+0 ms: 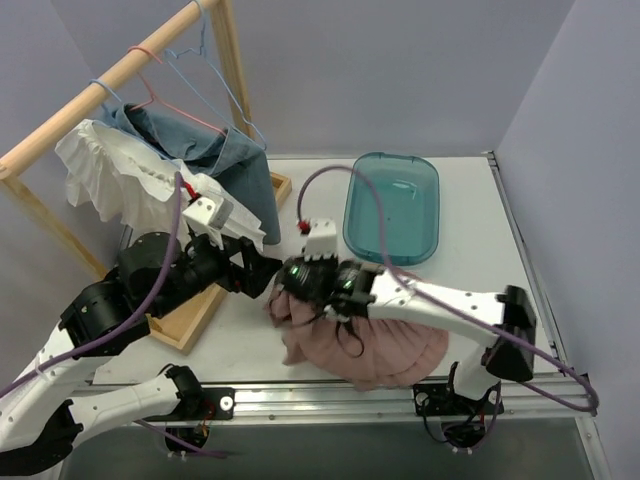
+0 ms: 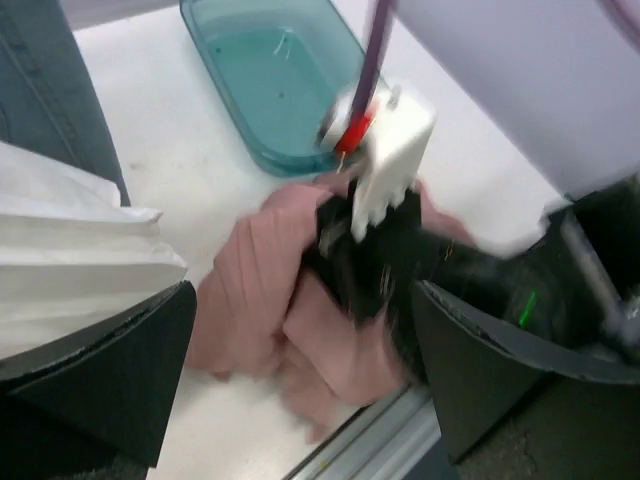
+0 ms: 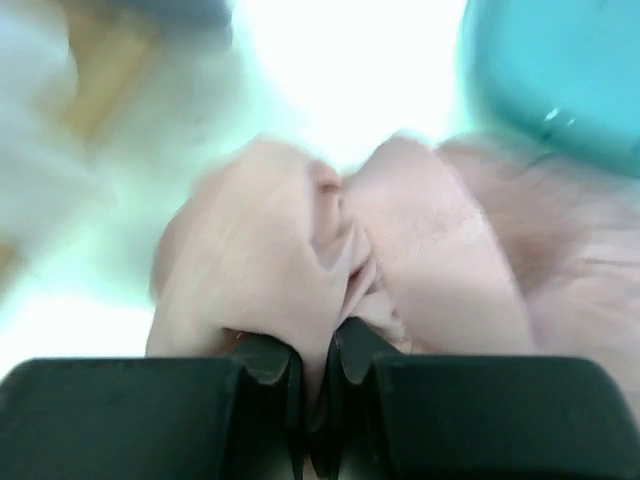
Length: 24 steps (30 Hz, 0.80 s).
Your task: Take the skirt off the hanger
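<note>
pink skirt (image 1: 395, 352) lies bunched on the white surface (image 1: 470, 275), near edge, just in front of the teal tray (image 1: 392, 205). right pincer (image 3: 318, 372) is clenched on a fold of the skirt. left pincer (image 1: 260, 272) is released, jaws spread, just beside the fabric.

Top camera: high behind near edge, whole worktop (image 1: 470, 260) seen. Left wrist: close, faces right edge. Right wrist: closer, faces far edge. All share pink skirt (image 1: 390, 345), teal tray (image 1: 392, 205).

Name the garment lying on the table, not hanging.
The pink skirt, bunched on the table, pinched by the right gripper; the white garment and denim garment hang on the rack.
</note>
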### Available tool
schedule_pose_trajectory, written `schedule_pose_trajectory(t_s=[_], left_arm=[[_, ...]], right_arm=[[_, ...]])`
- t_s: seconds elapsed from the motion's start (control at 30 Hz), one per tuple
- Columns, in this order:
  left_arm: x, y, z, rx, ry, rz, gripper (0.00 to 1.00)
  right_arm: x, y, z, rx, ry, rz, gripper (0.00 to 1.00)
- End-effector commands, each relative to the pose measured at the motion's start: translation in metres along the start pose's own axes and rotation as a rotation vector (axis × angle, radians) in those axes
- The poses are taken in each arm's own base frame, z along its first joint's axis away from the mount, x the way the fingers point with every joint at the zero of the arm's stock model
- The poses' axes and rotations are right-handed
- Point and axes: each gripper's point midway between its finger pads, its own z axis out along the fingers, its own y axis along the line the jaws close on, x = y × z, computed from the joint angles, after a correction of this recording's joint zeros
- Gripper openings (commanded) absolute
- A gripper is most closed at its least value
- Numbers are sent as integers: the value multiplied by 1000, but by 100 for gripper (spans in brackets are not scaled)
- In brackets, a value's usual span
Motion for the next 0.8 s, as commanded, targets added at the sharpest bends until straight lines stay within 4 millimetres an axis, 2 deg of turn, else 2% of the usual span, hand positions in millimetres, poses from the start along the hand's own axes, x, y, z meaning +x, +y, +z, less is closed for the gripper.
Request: schedule_pose_trajectory(t_s=[0.0,0.03,0.07,0.1,0.13,0.17,0.2,0.27,0.3,0.37,0.4,0.47,0.5,0.53,0.57,0.6,0.63,0.67,0.7,0.73,0.77], left_arm=[[-15,1,-15,10,-59,5,99],[-14,1,-15,13,-57,6,100],[-11,0,-14,19,-42,11,100],[-11,0,-14,19,-43,11,100],[-10,-1,-12,18,-36,14,100],[-9,-1,-12,20,-31,17,100],[-9,-1,-11,19,-29,22,100],[-10,0,-12,14,-29,25,100],[-10,1,-13,13,-31,26,95],[-9,3,-13,2,-32,25,95],[-8,3,-13,2,-30,25,94],[-2,4,-9,0,-15,22,94],[0,3,-8,8,-11,17,94],[3,1,-6,14,-4,8,94],[9,1,-3,15,9,8,94],[10,0,-3,19,11,-3,94],[11,0,-1,21,10,-6,93],[15,0,0,24,18,-7,93],[16,-1,0,29,20,-10,93],[18,-1,2,32,22,-16,93],[22,0,4,30,31,-14,93]], right_arm=[[-139,-70,-32,48,-241,58,0],[-158,-80,-36,53,-268,71,0],[-209,-110,-44,93,-346,89,0],[-209,-110,-44,94,-347,89,0],[-236,-118,-55,94,-401,119,0],[-249,-133,-52,138,-418,84,0],[-270,-138,-60,144,-465,103,0],[-290,-152,-64,175,-498,78,0],[-304,-155,-68,173,-538,93,0],[-322,-163,-72,164,-592,97,0],[-336,-159,-78,132,-644,82,0],[-351,-160,-84,118,-701,67,0],[-365,-164,-88,111,-753,60,0],[-371,-164,-80,118,-760,49,0],[-385,-169,-88,118,-794,59,0],[-394,-177,-85,139,-808,59,0],[-399,-175,-74,156,-803,26,0],[-405,-179,-73,165,-813,19,0],[-417,-190,-80,181,-842,34,0],[-423,-187,-69,168,-842,16,0],[-428,-191,-68,177,-847,16,0]])
